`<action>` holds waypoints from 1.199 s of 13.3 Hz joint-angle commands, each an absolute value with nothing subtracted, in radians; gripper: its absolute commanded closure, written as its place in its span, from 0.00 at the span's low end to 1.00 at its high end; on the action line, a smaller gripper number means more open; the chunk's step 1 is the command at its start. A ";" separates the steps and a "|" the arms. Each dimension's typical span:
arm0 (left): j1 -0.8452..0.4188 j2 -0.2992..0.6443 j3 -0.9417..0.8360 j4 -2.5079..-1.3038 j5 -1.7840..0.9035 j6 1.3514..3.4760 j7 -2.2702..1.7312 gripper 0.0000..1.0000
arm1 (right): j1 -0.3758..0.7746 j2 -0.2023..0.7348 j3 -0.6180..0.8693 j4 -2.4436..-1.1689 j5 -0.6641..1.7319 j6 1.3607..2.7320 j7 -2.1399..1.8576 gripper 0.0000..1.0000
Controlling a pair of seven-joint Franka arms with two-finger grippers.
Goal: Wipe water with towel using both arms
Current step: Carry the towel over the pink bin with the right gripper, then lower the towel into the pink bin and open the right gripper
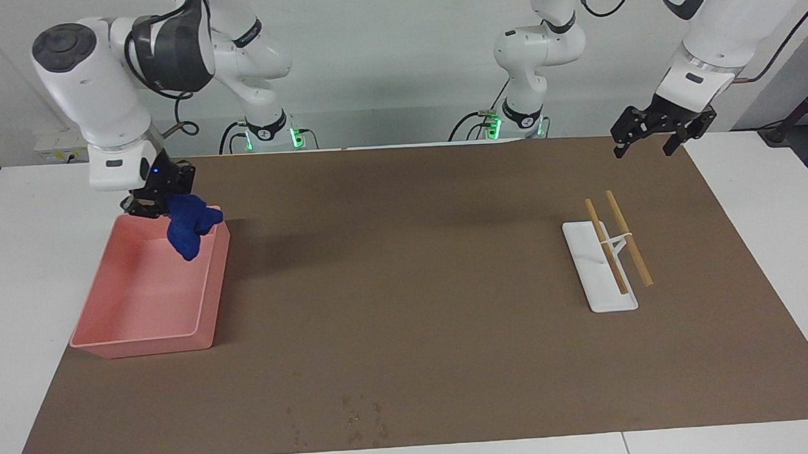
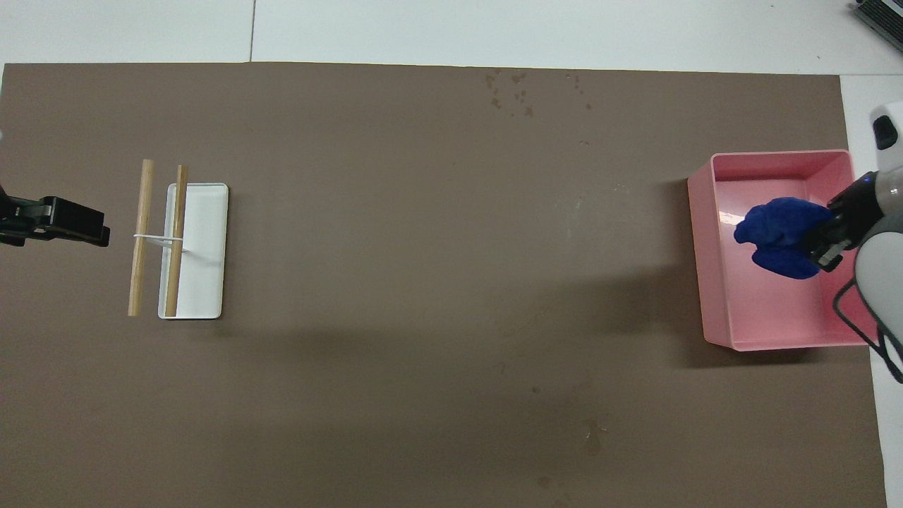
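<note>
My right gripper [image 1: 149, 205] is shut on the blue towel [image 1: 189, 226] and holds it bunched up in the air over the pink tray [image 1: 143, 344]. The overhead view shows the towel [image 2: 776, 236] hanging from the right gripper [image 2: 822, 243] over the tray [image 2: 705, 247]. Small water drops [image 1: 358, 420] lie on the brown mat, far from the robots near the mat's edge; they also show in the overhead view [image 2: 522, 88]. My left gripper [image 1: 646, 147] hangs open and empty in the air over the mat's left-arm end [image 2: 56, 226].
A white slab with two wooden sticks [image 1: 600, 273] lies on the mat toward the left arm's end, also seen in the overhead view [image 2: 204, 247]. The brown mat [image 1: 407, 288] covers most of the white table.
</note>
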State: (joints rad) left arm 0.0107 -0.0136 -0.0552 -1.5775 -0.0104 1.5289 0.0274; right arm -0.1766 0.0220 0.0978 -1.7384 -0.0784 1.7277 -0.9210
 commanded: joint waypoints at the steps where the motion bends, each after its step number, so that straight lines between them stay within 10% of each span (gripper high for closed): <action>1: 0.021 -0.029 -0.061 -1.598 -0.014 1.536 0.029 0.00 | -0.244 0.011 0.107 -1.782 -0.072 1.802 -0.992 1.00; 14: 0.021 -0.029 -0.061 -1.598 -0.014 1.536 0.029 0.00 | -0.313 0.095 0.107 -2.019 -0.072 2.198 -1.035 1.00; 16: 0.021 -0.029 -0.061 -1.598 -0.014 1.536 0.029 0.00 | -0.319 0.095 0.107 -2.017 -0.072 2.195 -1.055 0.87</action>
